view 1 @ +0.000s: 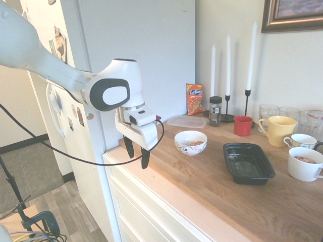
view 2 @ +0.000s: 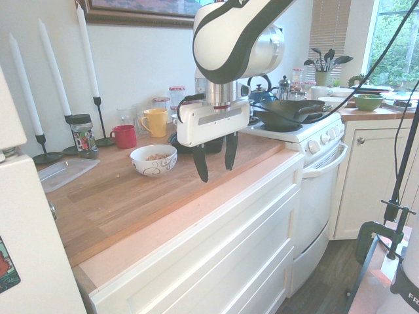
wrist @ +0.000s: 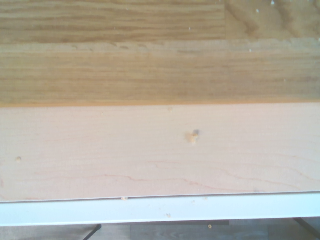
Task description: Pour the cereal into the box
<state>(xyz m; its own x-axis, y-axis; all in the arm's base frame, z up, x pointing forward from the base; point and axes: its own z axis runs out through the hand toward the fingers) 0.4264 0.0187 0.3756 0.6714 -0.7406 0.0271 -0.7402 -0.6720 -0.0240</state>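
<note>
A small heap of tan cereal sits inside a white patterned bowl on a wooden counter. In the first exterior view the bowl stands near the jaws, off to their right and a little farther back on the counter. The black box, a shallow tray with a raised rim, lies beyond the bowl, on the side away from the jaws and apart from them; it holds nothing.

The gripper hangs above the pale front edge of the counter, pointing straight down. Its two dark fingers are spread wide apart with only air between them, and they grip nothing. The wrist view shows only bare wood grain, the pale edge strip and the white cabinet front below it.

Farther back from the jaws, against the wall, stand a clear flat container, an orange snack bag, a dark-lidded jar, three tall white candles in black holders, a red cup, a yellow mug and some glasses. Two white mugs stand past the box.
</note>
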